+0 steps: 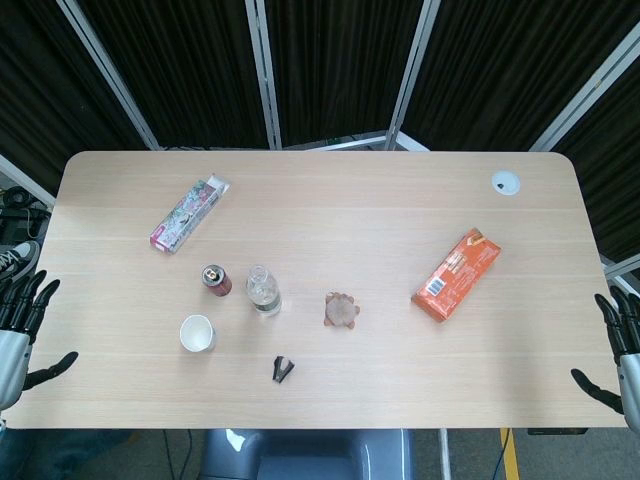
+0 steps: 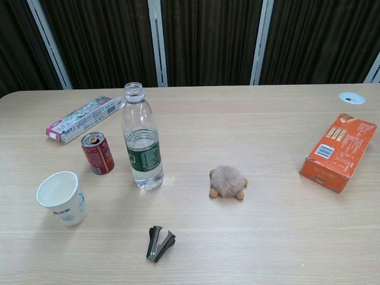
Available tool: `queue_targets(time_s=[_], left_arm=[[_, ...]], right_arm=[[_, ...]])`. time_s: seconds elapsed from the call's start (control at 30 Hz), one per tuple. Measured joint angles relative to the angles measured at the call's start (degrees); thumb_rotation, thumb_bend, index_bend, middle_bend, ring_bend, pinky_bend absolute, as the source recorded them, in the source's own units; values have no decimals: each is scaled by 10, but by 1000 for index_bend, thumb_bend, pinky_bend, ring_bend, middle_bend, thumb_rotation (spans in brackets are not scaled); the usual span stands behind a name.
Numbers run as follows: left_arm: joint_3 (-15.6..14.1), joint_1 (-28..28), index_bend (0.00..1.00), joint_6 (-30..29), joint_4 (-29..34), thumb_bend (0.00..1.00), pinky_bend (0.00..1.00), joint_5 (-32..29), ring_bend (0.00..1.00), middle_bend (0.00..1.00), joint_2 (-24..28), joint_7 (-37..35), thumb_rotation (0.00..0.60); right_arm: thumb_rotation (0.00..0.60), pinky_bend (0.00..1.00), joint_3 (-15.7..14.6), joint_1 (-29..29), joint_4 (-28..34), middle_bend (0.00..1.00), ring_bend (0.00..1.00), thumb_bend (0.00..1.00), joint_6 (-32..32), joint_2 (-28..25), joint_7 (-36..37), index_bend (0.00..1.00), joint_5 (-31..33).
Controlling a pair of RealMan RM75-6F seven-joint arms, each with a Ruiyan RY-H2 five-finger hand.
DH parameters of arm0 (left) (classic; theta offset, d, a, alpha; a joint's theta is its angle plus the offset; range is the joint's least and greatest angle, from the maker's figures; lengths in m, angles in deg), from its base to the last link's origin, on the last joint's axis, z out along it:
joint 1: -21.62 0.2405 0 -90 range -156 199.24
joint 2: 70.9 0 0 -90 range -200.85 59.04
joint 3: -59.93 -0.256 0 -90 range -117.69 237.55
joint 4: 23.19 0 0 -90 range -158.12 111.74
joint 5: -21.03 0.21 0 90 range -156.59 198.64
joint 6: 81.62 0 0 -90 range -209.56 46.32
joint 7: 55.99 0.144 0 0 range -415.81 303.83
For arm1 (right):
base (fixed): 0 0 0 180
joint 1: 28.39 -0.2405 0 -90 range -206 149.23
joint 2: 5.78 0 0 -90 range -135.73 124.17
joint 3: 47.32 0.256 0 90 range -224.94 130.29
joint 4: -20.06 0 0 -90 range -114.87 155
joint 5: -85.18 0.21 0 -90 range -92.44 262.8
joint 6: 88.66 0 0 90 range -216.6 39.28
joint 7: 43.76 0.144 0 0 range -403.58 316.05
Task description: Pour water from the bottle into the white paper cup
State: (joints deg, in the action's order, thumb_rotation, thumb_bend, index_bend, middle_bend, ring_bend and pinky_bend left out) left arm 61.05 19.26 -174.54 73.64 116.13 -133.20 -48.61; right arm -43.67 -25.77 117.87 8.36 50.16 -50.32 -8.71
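A clear water bottle point(image 2: 142, 142) with a green label and no cap stands upright left of the table's middle; it also shows in the head view as the bottle point(image 1: 264, 291). The white paper cup point(image 2: 61, 198) stands upright and looks empty, to the front left of the bottle, seen from above as the cup point(image 1: 197, 333). My left hand point(image 1: 18, 330) hangs at the table's left edge, fingers spread, holding nothing. My right hand point(image 1: 618, 350) hangs at the right edge, also spread and empty. Neither hand shows in the chest view.
A red can point(image 2: 98, 153) stands between cup and bottle. A pink carton point(image 2: 83, 118) lies behind them. A furry toy point(image 2: 227, 181), a black staple remover point(image 2: 160, 243) and an orange box point(image 2: 340, 151) lie on the wooden table point(image 2: 267, 237).
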Motion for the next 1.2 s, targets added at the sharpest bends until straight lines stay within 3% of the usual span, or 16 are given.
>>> queue_targets(time_s=[0.4,0.67,0.97,1.2], left_arm=[[5,-30,0,41,5,0,0,0,0,0,-2,-36,600],[41,-132,0,181,-3,0,0,-33,0,0,-45,-141,600],[85,-262,0,330,-123,0,0,-78,0,0,-158,-279,600],[85,-316,0,392,-193,0,0,-81,0,0,-208,-374,600]], right_arm=[[600,0,-1,0,9,0,0,0,-3,-4,-1,0,1],[600,0,13,-8,22,0,0,0,-22,-3,-21,0,40],[600,0,34,-22,17,0,0,0,-49,11,-50,0,99],[600,0,48,-34,3,0,0,0,-77,20,-66,0,149]])
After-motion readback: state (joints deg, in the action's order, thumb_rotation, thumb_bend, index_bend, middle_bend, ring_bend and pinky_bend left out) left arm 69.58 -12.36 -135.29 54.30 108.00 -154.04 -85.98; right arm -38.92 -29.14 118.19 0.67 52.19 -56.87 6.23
